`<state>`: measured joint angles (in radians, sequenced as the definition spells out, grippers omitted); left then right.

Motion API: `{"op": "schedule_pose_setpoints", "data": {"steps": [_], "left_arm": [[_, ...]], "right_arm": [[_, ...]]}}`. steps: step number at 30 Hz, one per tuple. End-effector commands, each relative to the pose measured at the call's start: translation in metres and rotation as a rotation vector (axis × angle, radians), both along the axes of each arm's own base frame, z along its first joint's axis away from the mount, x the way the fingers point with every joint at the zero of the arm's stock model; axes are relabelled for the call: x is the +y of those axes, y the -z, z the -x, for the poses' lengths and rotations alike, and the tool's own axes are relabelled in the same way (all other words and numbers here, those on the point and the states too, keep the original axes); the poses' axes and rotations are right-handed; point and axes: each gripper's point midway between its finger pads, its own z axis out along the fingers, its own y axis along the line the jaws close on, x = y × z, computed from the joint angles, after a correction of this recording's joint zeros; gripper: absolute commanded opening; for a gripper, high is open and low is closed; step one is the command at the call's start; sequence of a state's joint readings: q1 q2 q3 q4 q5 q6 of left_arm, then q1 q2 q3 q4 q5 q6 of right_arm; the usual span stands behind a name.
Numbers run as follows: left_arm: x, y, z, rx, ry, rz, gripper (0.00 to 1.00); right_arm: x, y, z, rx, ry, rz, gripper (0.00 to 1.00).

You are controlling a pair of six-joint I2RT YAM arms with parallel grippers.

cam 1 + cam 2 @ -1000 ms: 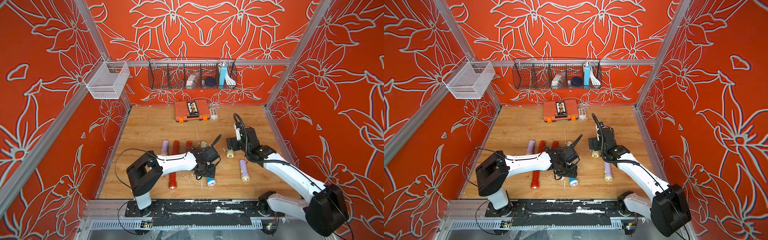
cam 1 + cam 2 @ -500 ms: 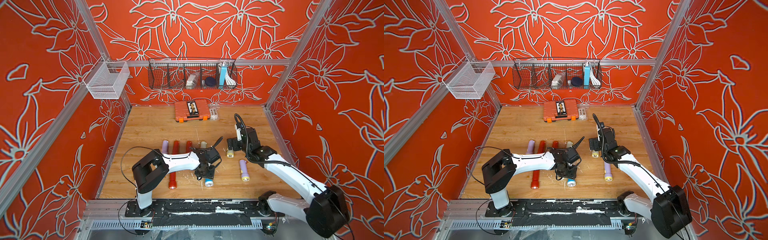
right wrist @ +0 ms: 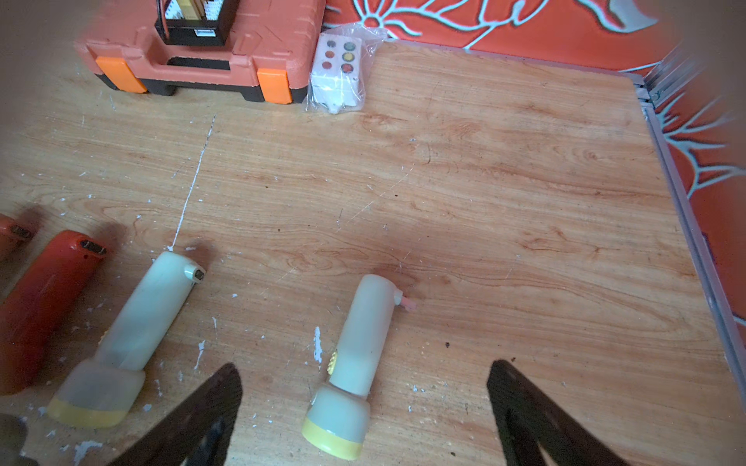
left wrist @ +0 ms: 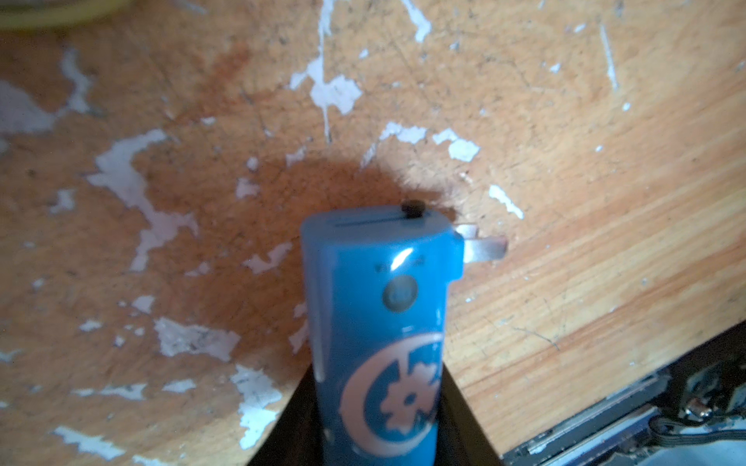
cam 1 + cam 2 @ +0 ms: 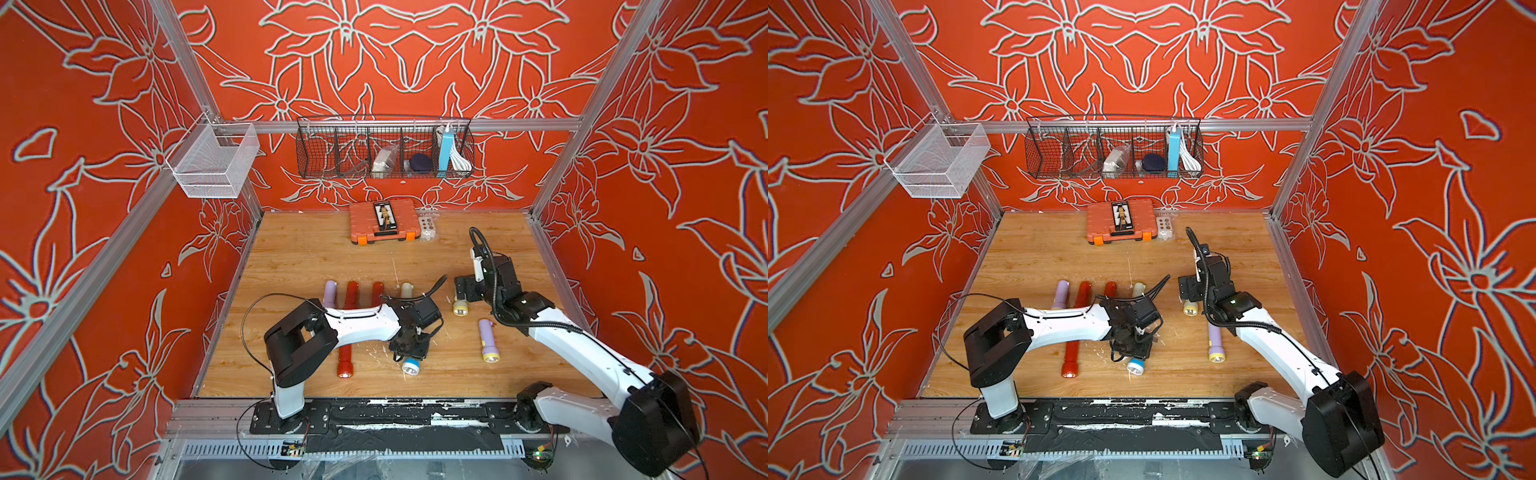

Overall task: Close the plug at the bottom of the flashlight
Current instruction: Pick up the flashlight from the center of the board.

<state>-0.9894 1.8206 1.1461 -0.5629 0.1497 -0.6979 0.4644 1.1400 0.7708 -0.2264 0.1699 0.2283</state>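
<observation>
The blue flashlight (image 4: 379, 322) lies on the wooden table, and my left gripper (image 4: 377, 419) is shut on its body, a black finger on each side. Two metal plug prongs (image 4: 482, 248) stick out sideways from its bottom end. In both top views only its white-and-blue head (image 5: 410, 367) (image 5: 1136, 366) shows below the left gripper (image 5: 409, 347) (image 5: 1133, 345). My right gripper (image 3: 363, 369) (image 5: 467, 289) (image 5: 1190, 289) hangs open over a cream flashlight with a yellow head (image 3: 355, 363) (image 5: 460, 307), touching nothing.
Left of the blue one lie red flashlights (image 5: 347, 332) (image 3: 44, 306), a lilac one (image 5: 330, 291) and a second cream one (image 3: 137, 322). A purple flashlight (image 5: 485, 338) lies to the right. An orange case (image 5: 382, 220) and a bagged button box (image 3: 337, 76) sit at the back.
The left jaws have closed onto the blue flashlight, and its head has shifted slightly left and toward the front edge. The right arm has not moved.
</observation>
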Motion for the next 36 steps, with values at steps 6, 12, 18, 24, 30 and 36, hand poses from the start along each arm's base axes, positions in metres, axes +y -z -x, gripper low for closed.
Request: {"op": "schedule_pose_setpoints", "data": {"steps": [6, 12, 18, 24, 30, 36], "left_arm": [[0.012, -0.03, -0.005, -0.08, 0.083, -0.044, 0.0], [0.015, -0.079, -0.028, -0.204, 0.092, 0.022, 0.0], [0.022, -0.137, -0.058, -0.386, 0.09, 0.171, 0.0], [0.031, -0.19, -0.084, -0.659, 0.128, 0.309, 0.0], [0.046, -0.22, -0.105, -0.703, 0.102, 0.505, 0.0], [0.053, -0.237, -0.103, -0.787, 0.195, 0.615, 0.0]], "right_arm": [[-0.011, -0.004, -0.001, -0.028, 0.05, 0.007, 0.98], [-0.016, -0.01, -0.002, -0.047, 0.069, 0.013, 0.98], [-0.012, -0.009, -0.004, -0.041, 0.058, 0.004, 0.98], [-0.004, -0.015, -0.01, -0.028, 0.034, -0.012, 0.98], [0.015, -0.031, -0.016, -0.048, -0.048, -0.064, 0.98], [0.054, -0.052, -0.013, -0.055, -0.244, -0.164, 0.98]]}}
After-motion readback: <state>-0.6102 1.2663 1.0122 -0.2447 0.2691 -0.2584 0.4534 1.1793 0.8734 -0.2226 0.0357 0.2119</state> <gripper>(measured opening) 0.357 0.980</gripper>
